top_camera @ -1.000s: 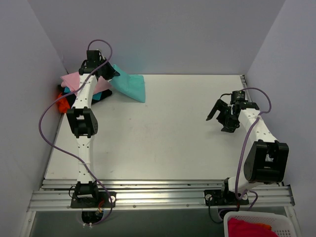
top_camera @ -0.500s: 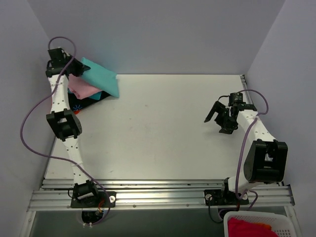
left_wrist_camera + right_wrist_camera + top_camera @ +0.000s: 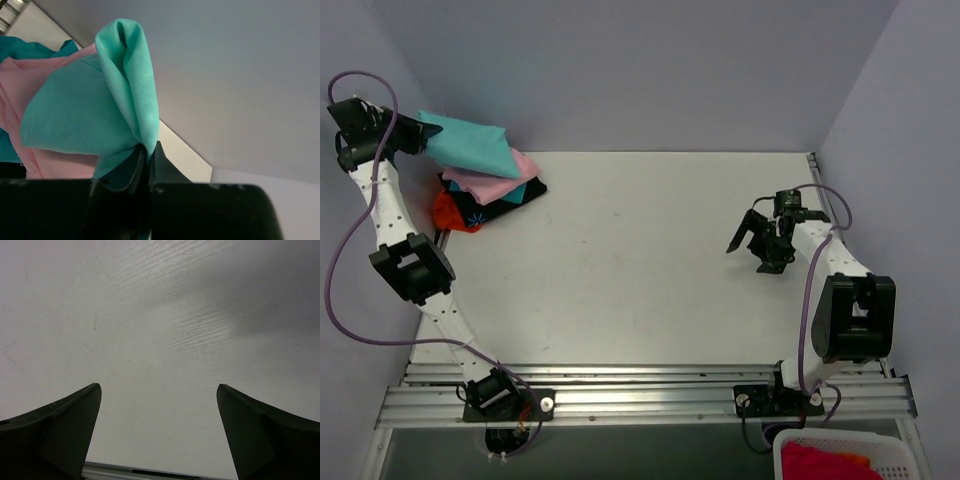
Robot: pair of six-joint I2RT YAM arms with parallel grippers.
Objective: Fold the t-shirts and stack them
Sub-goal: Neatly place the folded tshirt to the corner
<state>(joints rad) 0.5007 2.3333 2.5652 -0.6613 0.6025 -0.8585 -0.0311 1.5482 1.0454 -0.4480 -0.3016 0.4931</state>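
A folded teal t-shirt (image 3: 470, 146) hangs from my left gripper (image 3: 418, 127) at the far left, above the pile in the back-left corner. The jaws are shut on its edge, as the left wrist view (image 3: 125, 95) shows, with the gripper (image 3: 148, 150) pinching the cloth. Under it lie a pale pink t-shirt (image 3: 505, 178), a black t-shirt with light-blue print (image 3: 492, 205) and an orange-red t-shirt (image 3: 450, 212). My right gripper (image 3: 751, 239) is open and empty above the bare table at the right, its fingers (image 3: 60, 425) wide apart.
The white table (image 3: 640, 270) is walled at the back and both sides. A metal rail (image 3: 640, 400) runs along the near edge. A white basket (image 3: 840, 460) with red cloth stands below the table at the bottom right.
My left arm has swung left and up, carrying the teal t-shirt from the table beside the pile to above the pile. My right gripper has shifted slightly left.
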